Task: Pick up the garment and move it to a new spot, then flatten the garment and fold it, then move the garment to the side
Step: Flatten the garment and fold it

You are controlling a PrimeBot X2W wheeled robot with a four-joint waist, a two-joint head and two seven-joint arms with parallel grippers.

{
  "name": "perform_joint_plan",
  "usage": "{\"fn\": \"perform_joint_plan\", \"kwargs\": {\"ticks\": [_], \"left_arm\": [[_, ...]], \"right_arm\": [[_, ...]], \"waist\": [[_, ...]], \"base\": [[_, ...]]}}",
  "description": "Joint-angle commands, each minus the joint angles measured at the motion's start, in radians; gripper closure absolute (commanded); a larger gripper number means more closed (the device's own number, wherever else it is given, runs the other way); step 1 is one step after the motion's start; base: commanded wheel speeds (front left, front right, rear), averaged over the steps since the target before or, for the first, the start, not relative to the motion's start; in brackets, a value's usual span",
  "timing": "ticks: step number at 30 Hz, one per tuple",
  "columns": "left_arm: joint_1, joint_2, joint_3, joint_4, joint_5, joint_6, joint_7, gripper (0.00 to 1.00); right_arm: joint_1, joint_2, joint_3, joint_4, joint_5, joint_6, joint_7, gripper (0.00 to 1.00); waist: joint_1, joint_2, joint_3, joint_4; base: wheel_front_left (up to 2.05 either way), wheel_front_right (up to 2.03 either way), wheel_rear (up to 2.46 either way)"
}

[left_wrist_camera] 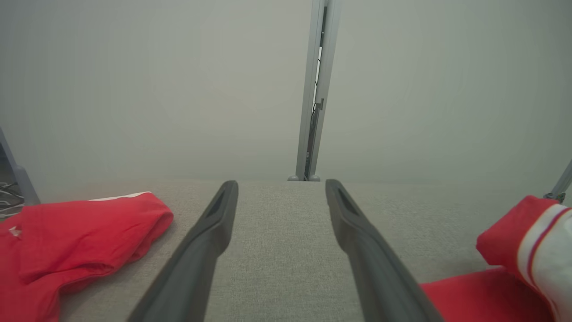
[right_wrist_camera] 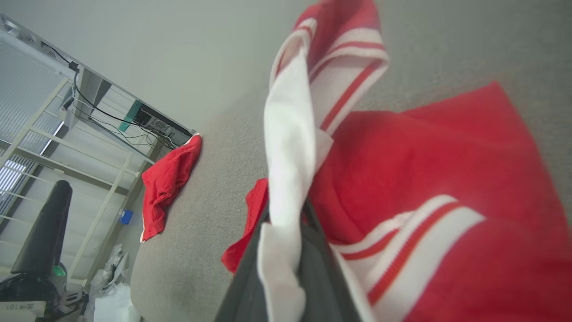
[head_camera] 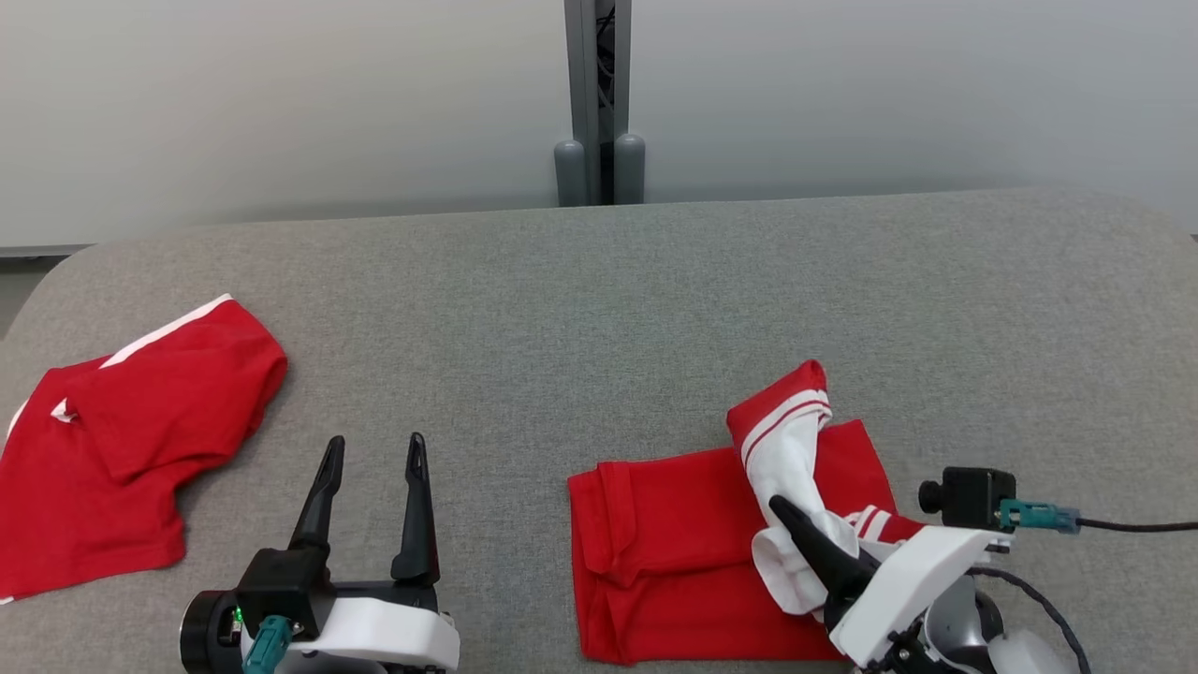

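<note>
Two claws are sharing this: our right claw [head_camera: 794, 521] is clamping the white striped edge of the red garment [head_camera: 674, 543] lying near-right on the tabletop [head_camera: 599, 309], our left claw [head_camera: 374, 445] hovering wide open to its left. We are judging it wise to be drawing that edge quickly above the tabletop, avoiding bunching.

The garment [head_camera: 674, 552] is a red top with white, red-striped trim, lying at the near right. Its red body lies mostly flat in folded layers. A white part ending in a striped cuff runs twisted across its right half, pinched in the right gripper [head_camera: 781, 513].
</note>
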Motion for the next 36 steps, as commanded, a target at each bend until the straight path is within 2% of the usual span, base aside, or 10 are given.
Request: {"fn": "perform_joint_plan", "kwargs": {"ticks": [1,4,10,15,29,30,31,36], "left_arm": [[-0.017,0.003,0.002,0.001,-0.003,-0.001,-0.003,0.0],[-0.025,0.003,-0.006,0.003,-0.005,-0.004,-0.003,0.0],[-0.035,0.003,-0.016,0.006,-0.004,-0.003,-0.003,0.0],[-0.042,0.003,-0.025,0.009,-0.007,-0.001,-0.003,0.0],[-0.051,0.003,-0.056,0.014,-0.019,0.006,-0.003,0.0],[-0.051,0.003,-0.057,0.015,-0.019,0.007,-0.003,0.0],[-0.052,0.003,-0.059,0.015,-0.02,0.008,-0.003,0.0],[-0.051,0.003,-0.06,0.014,-0.023,0.013,-0.003,0.0]], "right_arm": [[0.035,0.006,-0.016,-0.036,0.001,0.0,0.031,1.0],[0.071,0.015,-0.005,-0.084,0.042,0.0,0.055,1.0],[0.073,0.013,0.065,-0.099,0.157,0.0,0.016,1.0],[0.042,0.013,0.09,-0.06,0.19,0.0,-0.021,1.0],[-0.074,0.013,0.195,0.154,0.268,0.0,-0.124,1.0],[-0.08,0.013,0.2,0.17,0.264,0.0,-0.131,0.59],[-0.087,0.013,0.21,0.184,0.264,0.0,-0.133,0.0],[-0.115,0.012,0.252,0.212,0.283,0.0,-0.15,0.0]], "waist": [[0.0,-0.0001,0.006,0.01],[0.0,-0.0001,0.017,0.028],[0.0,-0.0001,0.036,0.061],[0.0,-0.0001,0.044,0.081],[0.0,-0.0001,0.069,0.146],[0.0,-0.0001,0.07,0.148],[0.0,-0.0001,0.071,0.151],[0.0,-0.0001,0.073,0.155]], "base": [[0.0,0.0,0.0],[0.0,0.0,0.0],[0.0,0.0,0.0],[0.0,0.0,0.0],[0.0,0.0,0.0],[0.0,0.0,0.0],[0.0,0.0,0.0],[0.0,0.0,0.0]]}}
